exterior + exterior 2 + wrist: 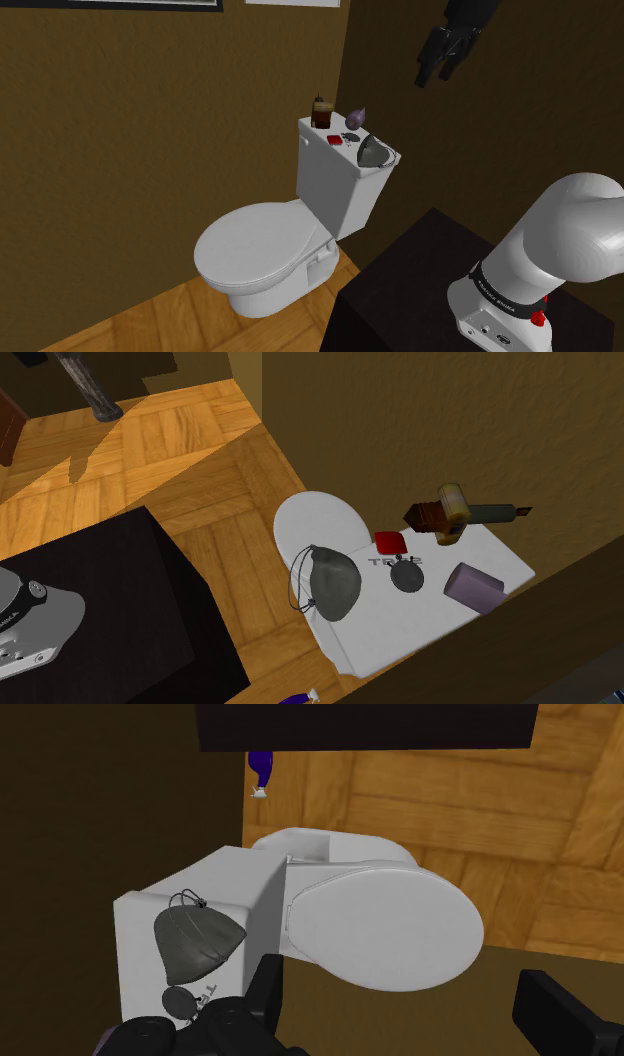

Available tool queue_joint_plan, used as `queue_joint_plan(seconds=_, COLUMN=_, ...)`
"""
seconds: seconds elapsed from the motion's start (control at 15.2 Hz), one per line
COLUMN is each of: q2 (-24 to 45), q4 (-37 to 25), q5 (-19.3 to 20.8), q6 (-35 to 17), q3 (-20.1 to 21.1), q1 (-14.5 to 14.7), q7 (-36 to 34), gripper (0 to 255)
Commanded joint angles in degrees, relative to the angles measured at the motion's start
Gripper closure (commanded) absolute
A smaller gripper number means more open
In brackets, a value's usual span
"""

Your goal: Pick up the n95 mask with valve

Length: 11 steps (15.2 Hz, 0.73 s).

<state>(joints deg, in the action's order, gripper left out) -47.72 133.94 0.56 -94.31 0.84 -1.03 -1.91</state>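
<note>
On toilet tank lid (425,627): grey mask (335,584) beside dark disc (406,578) | fingers (555,1009) parted, gripping nothing

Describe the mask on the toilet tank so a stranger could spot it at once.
Find the white toilet by the brown wall and look at its tank lid. The mask lies at the lid's end nearest the robot's stand. It is a grey dome with thin strap loops, bigger than the red square, dark disc and purple block nearby.
</note>
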Motion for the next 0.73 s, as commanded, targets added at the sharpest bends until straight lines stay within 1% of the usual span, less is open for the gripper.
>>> queue_joint_plan(seconds=0.0, q2=0.00, q4=0.00, q5=0.00, q6=0.00, q3=0.00, q1=0.00, q7=0.00, gripper=0)
queue_joint_plan(seconds=0.33, q2=6.92, q4=1.07, q5=1.75, q6=-5.85, q3=-5.36, q1=-0.25, q7=6.98, gripper=0)
queue_joint_plan(seconds=0.66, q2=15.64, q4=0.13, q5=2.54, q6=-11.39, q3=-10.39, q1=-0.24, q7=14.02, gripper=0)
